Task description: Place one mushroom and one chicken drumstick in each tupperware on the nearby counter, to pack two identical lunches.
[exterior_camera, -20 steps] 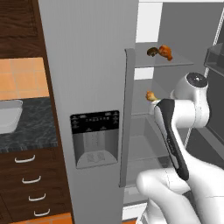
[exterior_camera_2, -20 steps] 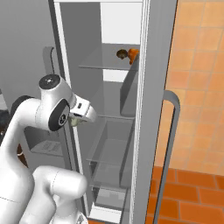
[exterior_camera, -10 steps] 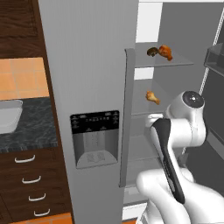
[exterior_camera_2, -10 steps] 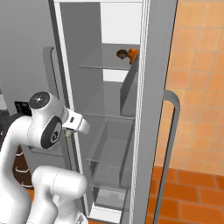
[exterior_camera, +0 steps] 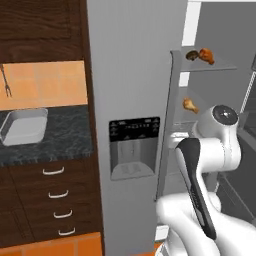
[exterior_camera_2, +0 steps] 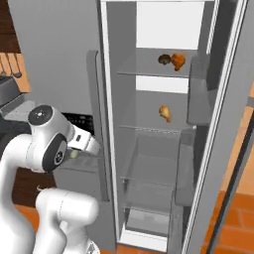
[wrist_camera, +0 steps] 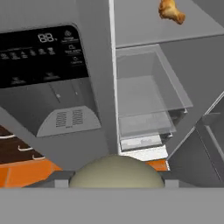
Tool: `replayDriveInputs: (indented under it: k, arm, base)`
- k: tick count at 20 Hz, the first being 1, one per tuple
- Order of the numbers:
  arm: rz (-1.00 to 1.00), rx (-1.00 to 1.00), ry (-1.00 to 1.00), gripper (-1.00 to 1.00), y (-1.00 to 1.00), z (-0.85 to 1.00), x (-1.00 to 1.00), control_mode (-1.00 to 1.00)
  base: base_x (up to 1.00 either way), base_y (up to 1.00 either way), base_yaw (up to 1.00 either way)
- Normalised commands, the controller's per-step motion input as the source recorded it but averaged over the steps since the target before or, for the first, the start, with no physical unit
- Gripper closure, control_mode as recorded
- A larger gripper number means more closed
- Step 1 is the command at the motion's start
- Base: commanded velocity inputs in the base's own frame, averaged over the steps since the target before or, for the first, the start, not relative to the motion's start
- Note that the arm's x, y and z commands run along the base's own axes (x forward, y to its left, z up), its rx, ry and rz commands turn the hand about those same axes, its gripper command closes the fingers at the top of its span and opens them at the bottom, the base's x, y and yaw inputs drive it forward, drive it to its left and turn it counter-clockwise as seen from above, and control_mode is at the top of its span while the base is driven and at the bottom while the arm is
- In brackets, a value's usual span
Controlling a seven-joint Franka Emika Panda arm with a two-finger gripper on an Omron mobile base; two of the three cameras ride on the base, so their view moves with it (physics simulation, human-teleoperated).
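Home kitchen, rendered; grey fridge with door dispenser panel at centre, its right compartment open on glass shelves holding food; speckled dark counter over wood drawers at 9 o'clock; orange tile wall and dark wood cabinet at 10 o'clock.

2 base views flank arm, both facing open fridge; hand view close, aimed at dispenser.

White arm folded low, gripper clamping a mushroom
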Motion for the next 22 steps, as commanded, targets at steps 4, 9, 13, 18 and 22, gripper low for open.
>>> replayDriveInputs:
  k: [4, 9, 13, 18, 22]
  arm:
    - [0.0, 0.0, 0.0, 1.0, 0.0, 0.0, 0.0, 1.0]
    - [0.0, 0.0, 0.0, 1.0, 0.0, 0.0, 0.0, 1.0]
    - [0.0, 0.0, 0.0, 1.0, 0.0, 0.0, 0.0, 1.0]
    - [0.0, 0.0, 0.0, 1.0, 0.0, 0.0, 0.0, 1.0]
    - [0.0, 0.0, 0.0, 1.0, 0.0, 0.0, 0.0, 1.0]
  base:
    - [-0.02, 1.0, 0.02]
    - [0.0, 1.0, 0.09]
    - [0.14, 1.0, 0.09]
    - [0.48, 1.0, 0.02]
    - [0.59, 1.0, 0.0]
